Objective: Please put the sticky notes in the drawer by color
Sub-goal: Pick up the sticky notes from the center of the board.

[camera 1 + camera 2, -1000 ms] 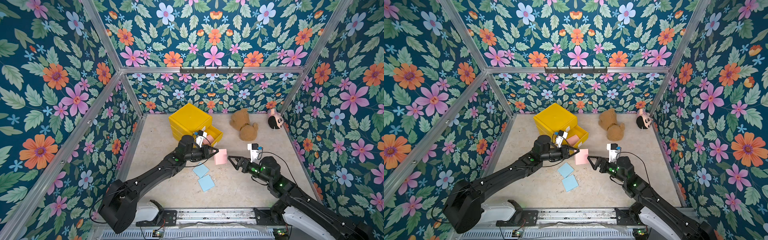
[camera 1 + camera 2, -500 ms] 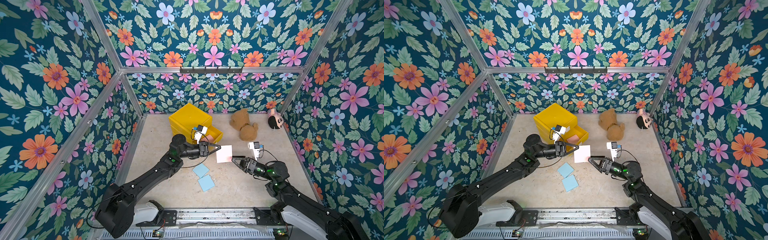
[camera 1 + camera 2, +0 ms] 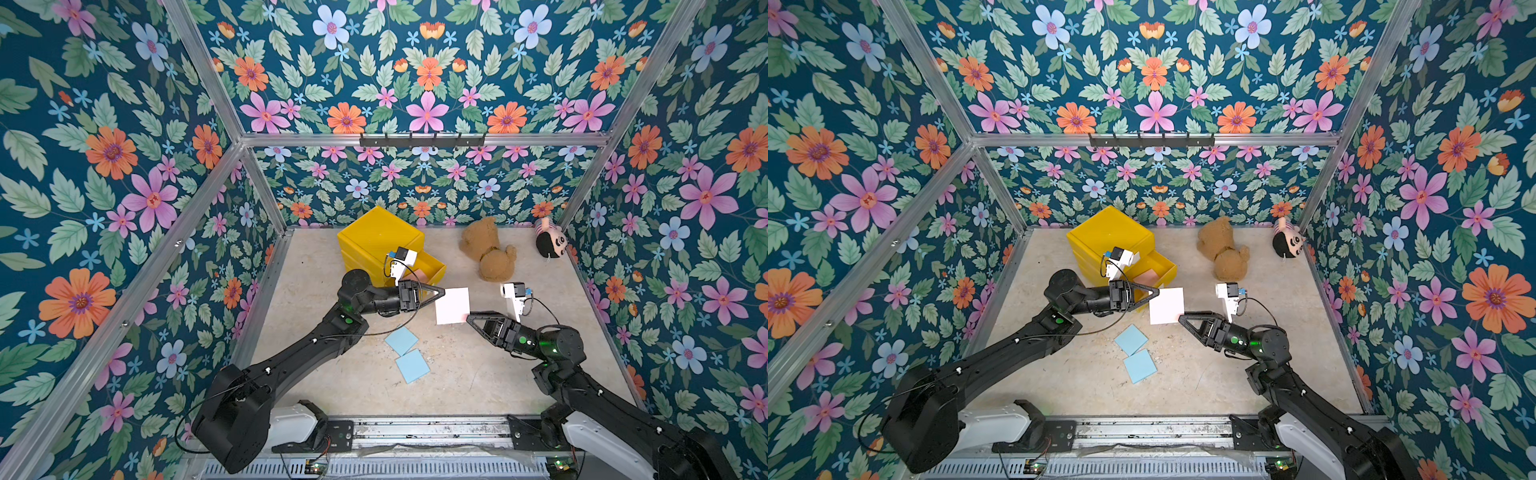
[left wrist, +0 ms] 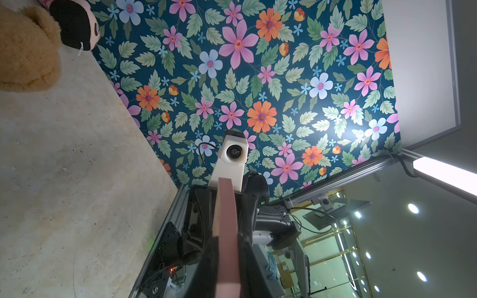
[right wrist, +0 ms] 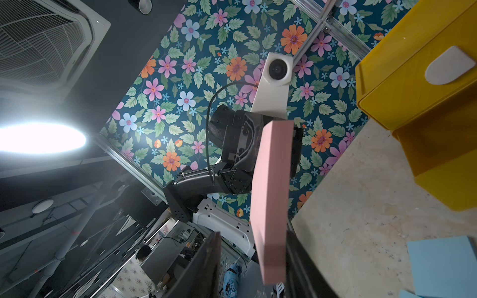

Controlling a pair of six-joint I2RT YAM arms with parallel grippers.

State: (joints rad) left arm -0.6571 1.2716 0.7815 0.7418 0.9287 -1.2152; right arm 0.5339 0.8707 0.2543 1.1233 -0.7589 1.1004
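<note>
Mid-frame, my left gripper (image 3: 441,294) pinches the pink note (image 3: 453,305); my right gripper (image 3: 469,318), just narrowed around its corner, hasn't clamped: handover.

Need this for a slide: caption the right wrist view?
Pink sticky note poised between the right gripper's parted fingers, yellow drawer and blue notes nearby.

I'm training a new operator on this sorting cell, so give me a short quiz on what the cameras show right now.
1. How many light blue square paper sticky notes lie on the beige table?
2. True or false: every drawer of the bright yellow plastic cabinet is shut.
3. Fill in: the pale pink square paper note held in the air is clamped by the ___ gripper.
Key: 1. Two. 2. False: one stands open. 3. The left gripper.
</note>
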